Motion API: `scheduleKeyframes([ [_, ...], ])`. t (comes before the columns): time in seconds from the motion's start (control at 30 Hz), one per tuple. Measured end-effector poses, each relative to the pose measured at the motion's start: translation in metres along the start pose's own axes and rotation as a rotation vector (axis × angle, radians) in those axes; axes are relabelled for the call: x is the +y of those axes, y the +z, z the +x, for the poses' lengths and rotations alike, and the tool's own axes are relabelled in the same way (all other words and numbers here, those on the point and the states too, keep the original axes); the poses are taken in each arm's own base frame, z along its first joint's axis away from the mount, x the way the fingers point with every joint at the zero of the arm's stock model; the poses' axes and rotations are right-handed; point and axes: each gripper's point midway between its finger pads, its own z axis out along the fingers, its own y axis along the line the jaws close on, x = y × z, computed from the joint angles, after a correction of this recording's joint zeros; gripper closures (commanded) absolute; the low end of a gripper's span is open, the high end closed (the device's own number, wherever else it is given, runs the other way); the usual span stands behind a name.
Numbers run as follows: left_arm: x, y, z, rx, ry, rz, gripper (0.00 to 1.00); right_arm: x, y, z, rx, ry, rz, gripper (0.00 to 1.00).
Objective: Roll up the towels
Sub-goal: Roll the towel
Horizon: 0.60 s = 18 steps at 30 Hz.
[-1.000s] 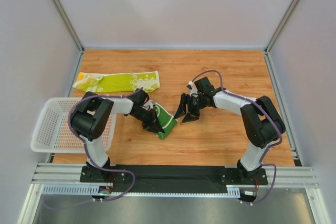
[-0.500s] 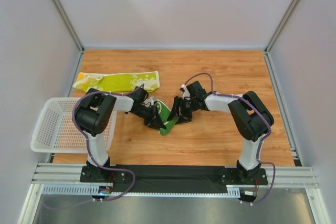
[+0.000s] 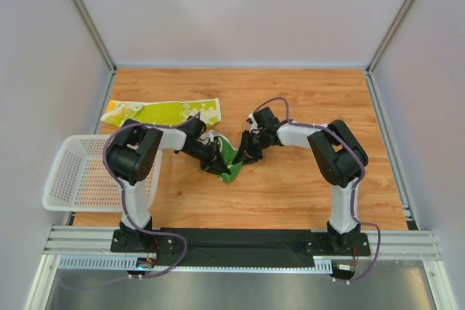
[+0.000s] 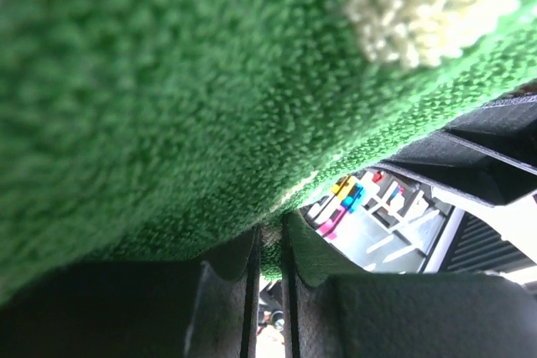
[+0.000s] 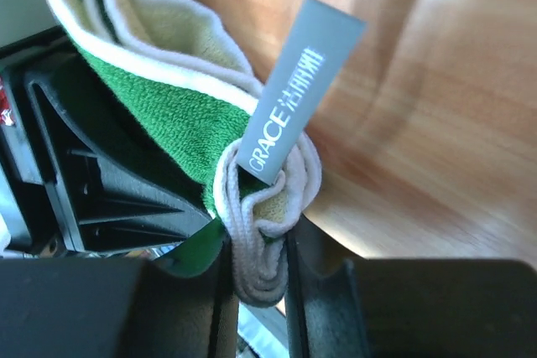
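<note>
Green towel bunched on the bench, left fingers clamped on its edge, right fingers pinching its white trim, lime towel behind it.

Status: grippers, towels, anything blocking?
Left gripper shut on green towel. Right gripper shut on its tagged corner. Yellow towel unrolled, far left. Nothing blocking.
</note>
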Motion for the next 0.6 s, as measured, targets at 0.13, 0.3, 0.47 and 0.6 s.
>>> scheduleKeyframes([
  [0.13,-0.002,0.000,-0.005,-0.002,-0.001,-0.014,0.96,-0.003,-0.003,-0.007,0.020,0.022,0.065,0.89],
  [0.3,-0.010,0.007,-0.008,-0.014,0.061,-0.084,0.82,-0.013,-0.015,-0.010,0.039,0.044,0.170,0.90],
  [0.47,-0.024,0.016,-0.015,-0.050,0.196,-0.176,0.77,-0.029,-0.031,-0.015,0.037,0.078,0.253,0.90],
  [0.6,-0.033,0.021,-0.019,-0.080,0.292,-0.240,0.75,-0.040,-0.043,-0.018,0.038,0.111,0.300,0.91],
])
